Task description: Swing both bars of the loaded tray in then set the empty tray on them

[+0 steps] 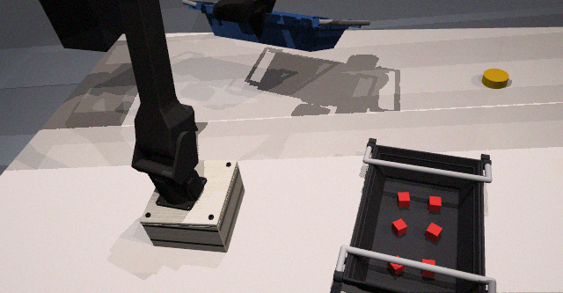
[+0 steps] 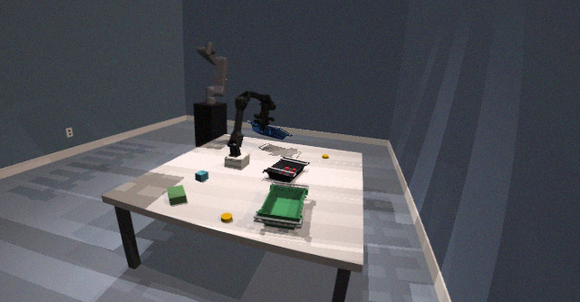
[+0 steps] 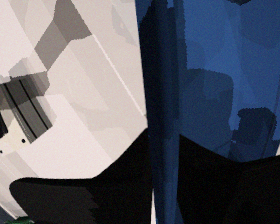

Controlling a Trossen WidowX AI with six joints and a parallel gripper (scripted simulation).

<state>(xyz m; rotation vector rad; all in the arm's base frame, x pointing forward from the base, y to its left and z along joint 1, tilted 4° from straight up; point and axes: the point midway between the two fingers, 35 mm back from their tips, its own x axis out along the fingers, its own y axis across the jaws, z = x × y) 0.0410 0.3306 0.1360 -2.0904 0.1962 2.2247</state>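
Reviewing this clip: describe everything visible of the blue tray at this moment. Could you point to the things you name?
The blue tray point(image 1: 290, 31) point(image 2: 267, 131) point(image 3: 211, 45) is a deep, plastic-looking tray with sloping walls and a pale grey metal-looking bar at each end. The hand point(image 1: 259, 20) point(image 2: 264, 124) point(image 3: 156, 132) is shut on one long wall, and the tray hangs from it, clear of the table, slightly tilted, its bar at the hand's far side partly hidden. It is beyond the black tray point(image 1: 483, 214) point(image 2: 277, 177) in the top view. Its shadow falls below.
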